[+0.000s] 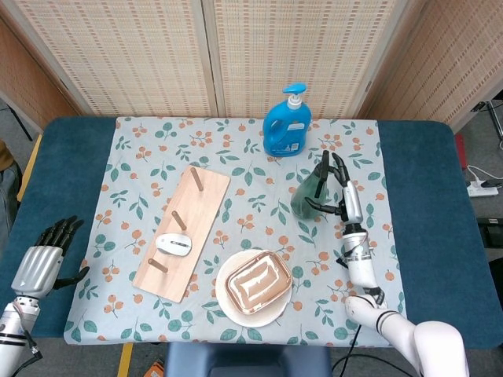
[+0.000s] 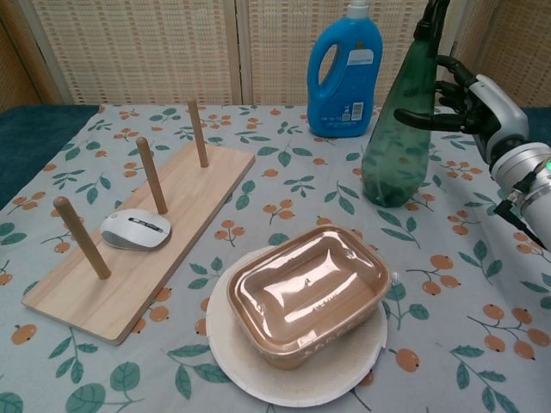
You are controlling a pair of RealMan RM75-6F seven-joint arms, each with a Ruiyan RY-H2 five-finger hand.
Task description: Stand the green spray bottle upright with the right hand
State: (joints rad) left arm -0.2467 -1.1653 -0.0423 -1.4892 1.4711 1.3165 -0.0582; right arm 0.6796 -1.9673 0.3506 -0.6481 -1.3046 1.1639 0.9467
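The green spray bottle (image 1: 307, 196) (image 2: 396, 138) stands on its base on the flowered cloth at the right, almost upright, its top leaning slightly right in the chest view. My right hand (image 1: 340, 196) (image 2: 472, 96) has opened around it at the right side, thumb across the front of its upper body and fingers behind the neck. The nozzle runs out of the chest view's top edge. Off the cloth's front left corner, my left hand (image 1: 41, 263) hangs with fingers apart, holding nothing.
A blue pump bottle (image 1: 287, 126) (image 2: 347, 73) stands behind the green one. A brown lidded container (image 2: 306, 292) on a white plate (image 2: 237, 348) sits front centre. A wooden peg board (image 2: 189, 194) with a white mouse (image 2: 135, 229) lies left.
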